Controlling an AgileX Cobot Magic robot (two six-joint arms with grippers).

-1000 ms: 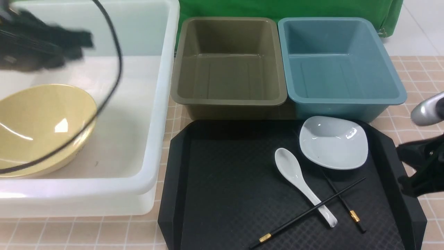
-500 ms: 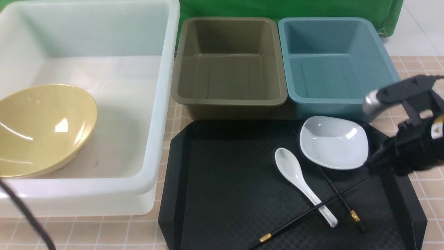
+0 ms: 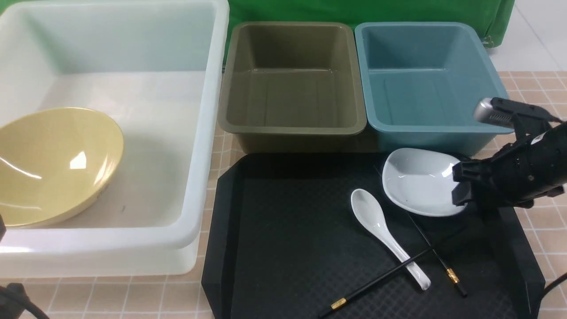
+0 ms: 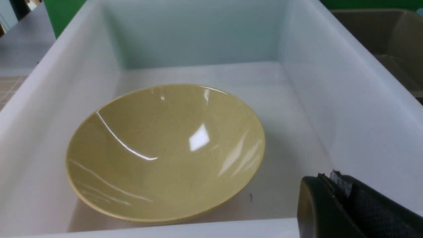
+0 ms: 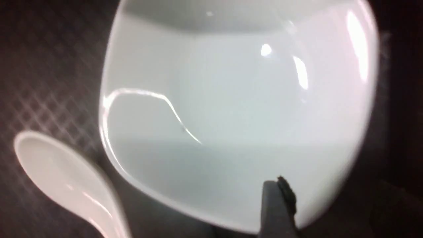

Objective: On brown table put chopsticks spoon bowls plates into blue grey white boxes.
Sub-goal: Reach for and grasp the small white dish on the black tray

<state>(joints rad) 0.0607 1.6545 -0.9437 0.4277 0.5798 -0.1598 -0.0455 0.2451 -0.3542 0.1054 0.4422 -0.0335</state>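
Observation:
A yellow bowl (image 3: pixel 57 164) (image 4: pixel 165 152) lies tilted inside the white box (image 3: pixel 208 133). The grey box (image 3: pixel 292 128) and blue box (image 3: pixel 443 128) stand empty behind the black tray (image 3: pixel 288 243). On the tray lie a white plate (image 3: pixel 421 181) (image 5: pixel 231 99), a white spoon (image 3: pixel 381 226) (image 5: pixel 66 181) and two crossed black chopsticks (image 3: pixel 390 274). My right gripper (image 3: pixel 460 184) (image 5: pixel 330 188) is open at the plate's right rim, one finger over the plate's inside and the other outside it. My left gripper (image 4: pixel 330 178) is shut and empty, near the white box's front wall.
The three boxes stand in a row at the back of the brown tiled table (image 3: pixel 540 88), with a green cloth (image 3: pixel 354 11) behind them. The tray's raised edge runs just below my right arm.
My right arm came in from the right edge to the plate's rim and its jaws opened. My left arm drew back out of the white box and left the front view.

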